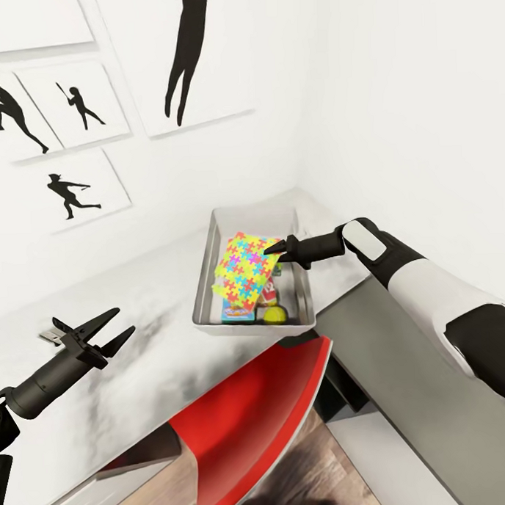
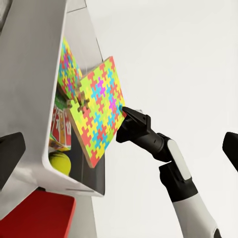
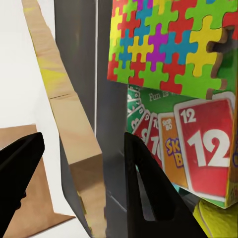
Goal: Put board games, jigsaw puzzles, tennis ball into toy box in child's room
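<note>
The grey toy box (image 1: 203, 302) stands on the white table (image 1: 147, 367) near its far right corner. A colourful jigsaw puzzle (image 1: 244, 271) leans tilted in it, over a card-style board game (image 3: 198, 144) and a yellow tennis ball (image 1: 276, 315). The left wrist view shows a second jigsaw puzzle (image 2: 67, 69) behind the tilted one (image 2: 99, 114). My right gripper (image 1: 271, 249) hovers over the box at the tilted puzzle's edge, with that edge between its fingers (image 3: 144, 198). My left gripper (image 1: 102, 332) hangs open over the table's left part, well away from the box.
A red chair (image 1: 259, 406) is pushed up to the table's front edge below the box. A grey surface (image 1: 413, 392) runs along the right under my right arm. White walls with black silhouette pictures (image 1: 73, 190) close in behind the table.
</note>
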### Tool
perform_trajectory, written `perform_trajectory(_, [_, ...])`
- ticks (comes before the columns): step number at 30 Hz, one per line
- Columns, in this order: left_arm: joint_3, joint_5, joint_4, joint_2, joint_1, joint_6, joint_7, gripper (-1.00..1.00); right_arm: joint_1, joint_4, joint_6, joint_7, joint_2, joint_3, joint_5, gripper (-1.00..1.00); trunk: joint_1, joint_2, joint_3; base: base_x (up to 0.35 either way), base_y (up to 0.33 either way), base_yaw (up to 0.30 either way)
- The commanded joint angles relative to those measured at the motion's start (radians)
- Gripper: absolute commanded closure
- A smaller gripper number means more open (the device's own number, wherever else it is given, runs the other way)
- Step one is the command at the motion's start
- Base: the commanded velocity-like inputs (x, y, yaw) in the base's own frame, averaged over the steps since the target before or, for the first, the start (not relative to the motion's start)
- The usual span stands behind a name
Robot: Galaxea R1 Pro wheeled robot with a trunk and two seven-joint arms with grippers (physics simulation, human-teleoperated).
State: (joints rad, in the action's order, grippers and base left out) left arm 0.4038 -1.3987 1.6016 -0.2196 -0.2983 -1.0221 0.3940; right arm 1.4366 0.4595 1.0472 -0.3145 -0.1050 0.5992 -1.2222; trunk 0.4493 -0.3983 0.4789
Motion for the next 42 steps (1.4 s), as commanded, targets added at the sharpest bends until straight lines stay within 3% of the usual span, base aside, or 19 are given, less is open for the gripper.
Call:
perform_trajectory(1, [0.001, 0.006, 0.0, 0.0, -0.001, -0.004, 0.007, -1.0, 0.001, 0.0, 0.0, -0.01, -0.001, 0.005, 0.006, 1.0, 0.001, -0.002, 0.001, 0.074, 0.046, 0.0])
perform_trajectory(18, [0.001, 0.006, 0.0, 0.0, -0.001, -0.004, 0.006, -1.0, 0.001, 0.0, 0.0, -0.011, -0.002, 0.004, 0.006, 1.0, 0.001, -0.002, 0.005, 0.017, 0.011, 0.0])
perform_trajectory(42, [0.001, 0.006, 0.0, 0.0, -0.001, -0.004, 0.006, -1.0, 0.001, -0.001, 0.0, -0.011, -0.005, 0.003, 0.006, 1.0, 0.001, -0.002, 0.037, 0.0, 0.0, 0.0])
